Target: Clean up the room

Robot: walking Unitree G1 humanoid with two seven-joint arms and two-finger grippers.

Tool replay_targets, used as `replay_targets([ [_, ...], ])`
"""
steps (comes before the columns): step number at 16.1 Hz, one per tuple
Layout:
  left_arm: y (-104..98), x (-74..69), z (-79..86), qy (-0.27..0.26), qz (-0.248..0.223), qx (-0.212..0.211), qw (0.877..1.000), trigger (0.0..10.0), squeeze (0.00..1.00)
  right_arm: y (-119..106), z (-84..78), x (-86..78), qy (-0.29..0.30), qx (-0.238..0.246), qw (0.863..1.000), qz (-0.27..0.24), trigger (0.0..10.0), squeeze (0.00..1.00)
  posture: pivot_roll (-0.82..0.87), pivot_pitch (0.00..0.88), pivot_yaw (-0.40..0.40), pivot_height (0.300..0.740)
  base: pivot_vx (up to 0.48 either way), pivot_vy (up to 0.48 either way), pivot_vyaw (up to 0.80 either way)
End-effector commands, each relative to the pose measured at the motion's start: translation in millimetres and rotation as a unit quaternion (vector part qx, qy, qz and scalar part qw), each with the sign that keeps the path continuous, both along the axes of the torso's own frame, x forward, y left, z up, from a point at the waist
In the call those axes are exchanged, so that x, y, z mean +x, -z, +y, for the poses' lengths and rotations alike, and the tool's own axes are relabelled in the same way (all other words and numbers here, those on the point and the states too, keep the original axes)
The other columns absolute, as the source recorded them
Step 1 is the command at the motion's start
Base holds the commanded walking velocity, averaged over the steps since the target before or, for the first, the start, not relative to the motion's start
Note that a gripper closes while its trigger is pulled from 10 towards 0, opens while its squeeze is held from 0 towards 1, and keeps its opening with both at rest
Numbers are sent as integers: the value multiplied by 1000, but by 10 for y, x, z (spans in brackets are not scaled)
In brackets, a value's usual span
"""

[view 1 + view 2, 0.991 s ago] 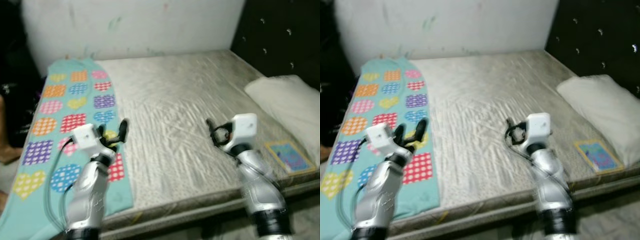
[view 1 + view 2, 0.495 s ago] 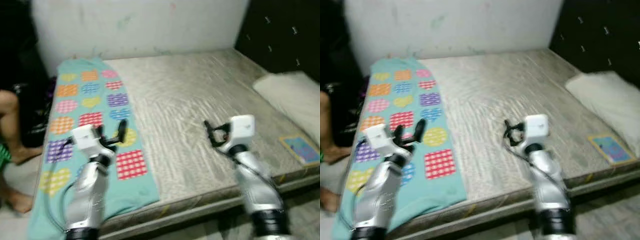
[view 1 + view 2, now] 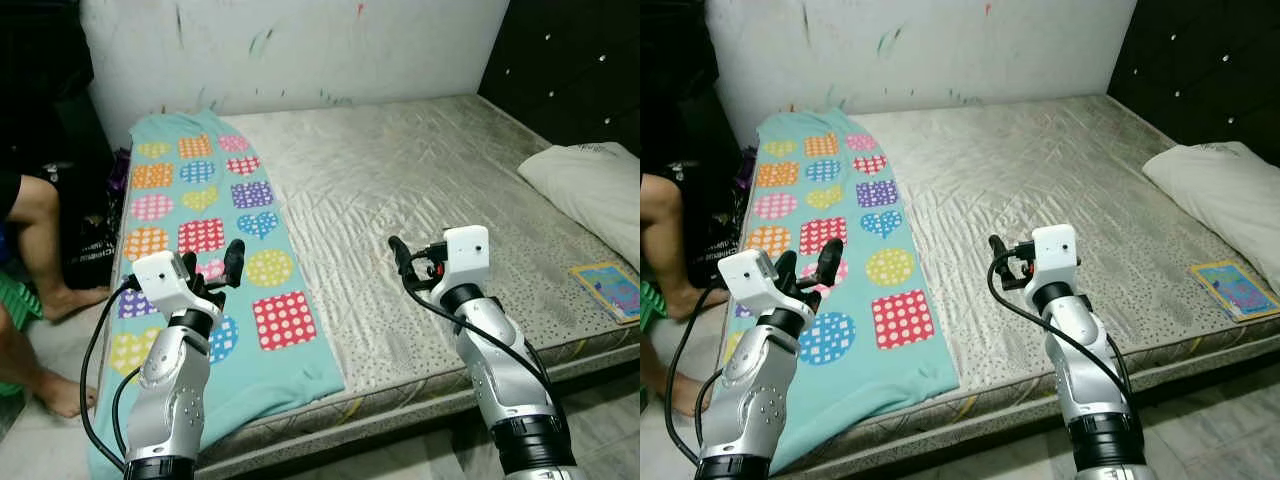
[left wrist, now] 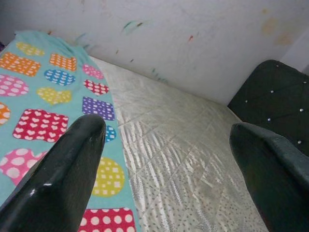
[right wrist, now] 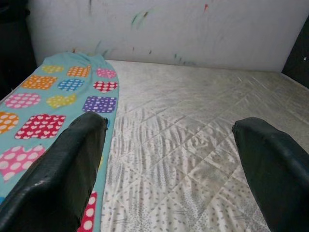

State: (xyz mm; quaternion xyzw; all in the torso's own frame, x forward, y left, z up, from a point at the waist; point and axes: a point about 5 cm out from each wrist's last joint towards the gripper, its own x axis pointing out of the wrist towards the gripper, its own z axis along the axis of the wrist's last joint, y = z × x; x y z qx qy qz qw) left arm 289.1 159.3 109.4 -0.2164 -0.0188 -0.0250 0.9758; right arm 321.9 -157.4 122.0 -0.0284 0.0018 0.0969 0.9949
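A teal blanket [image 3: 200, 200] printed with coloured hearts and squares lies along the left side of the grey mattress [image 3: 400, 170], its near end drooping over the front edge. My left gripper [image 3: 212, 268] hovers open above the blanket's near part with nothing between its fingers. My right gripper [image 3: 405, 262] is raised over the bare middle of the mattress, open and empty. In the left wrist view the left gripper [image 4: 166, 128] points along the blanket's edge toward the wall. The right gripper [image 5: 169, 125] in its wrist view looks the same way across the mattress.
A white pillow [image 3: 595, 180] lies at the bed's right end below a black padded headboard [image 3: 580, 60]. A colourful thin book [image 3: 610, 288] rests near the front right corner. A person's bare legs [image 3: 40, 230] stand at the left beside the bed. Tiled floor [image 3: 610, 420] runs along the front.
The whole view has swung left and sharpened, so the bed sits further right and a person's legs have come into view. Both arms keep their raised pose with open fingers.
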Motion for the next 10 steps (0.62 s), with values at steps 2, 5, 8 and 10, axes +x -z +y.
replay_targets([
  [2, -10, 25, -23, 0, 1, 5, 1000, 10000, 0, -32, -48, 9, 6, -4, 1000, -7, 10000, 0, -60, 0, -5, 740, 0, 0, 0],
  [5, -10, 24, -22, -1, 1, 6, 1000, 10000, 0, -35, -46, 9, 5, -8, 1000, -9, 10000, 0, -60, 0, -5, 740, 0, 0, 0],
  [8, -10, 24, -22, -1, 1, 6, 1000, 10000, 0, -35, -46, 9, 5, -8, 1000, -9, 10000, 0, -60, 0, -5, 740, 0, 0, 0],
  [10, -10, 24, -22, -1, 1, 6, 1000, 10000, 0, -35, -46, 9, 5, -8, 1000, -9, 10000, 0, -60, 0, -5, 740, 0, 0, 0],
])
